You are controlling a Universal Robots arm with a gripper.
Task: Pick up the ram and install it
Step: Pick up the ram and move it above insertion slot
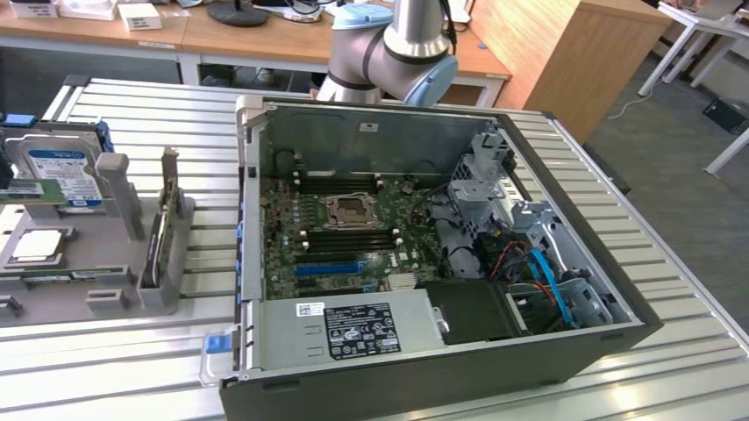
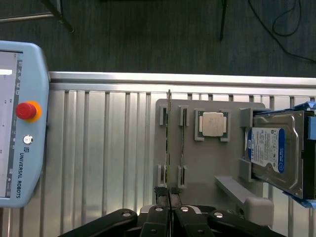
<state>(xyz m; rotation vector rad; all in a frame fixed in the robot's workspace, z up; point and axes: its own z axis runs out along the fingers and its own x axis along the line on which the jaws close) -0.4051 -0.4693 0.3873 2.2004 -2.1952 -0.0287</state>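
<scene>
In the wrist view the ram (image 2: 169, 143) shows edge-on as a thin greenish line running out from between the fingertips. It crosses the left pair of slots of the grey fixture (image 2: 217, 168) and reaches past the fixture's rim. My gripper (image 2: 169, 210) is shut on the ram, well above the fixture. A second thin stick (image 2: 182, 143) stands in the neighbouring slots. In the exterior view the open computer case (image 1: 609, 338) lies on the slatted table. Inside it the motherboard (image 1: 281, 250) has black memory slots (image 1: 351, 230) beside the CPU socket (image 1: 351, 209).
The fixture (image 1: 70, 289) on the exterior view's left also carries a hard drive (image 2: 274, 153) and a loose CPU (image 2: 213, 123). A teach pendant (image 2: 22, 123) lies on the table. The arm (image 1: 392, 53) rises behind the case. A blue slot (image 1: 328, 266) and the power supply (image 1: 351, 329) sit inside the case.
</scene>
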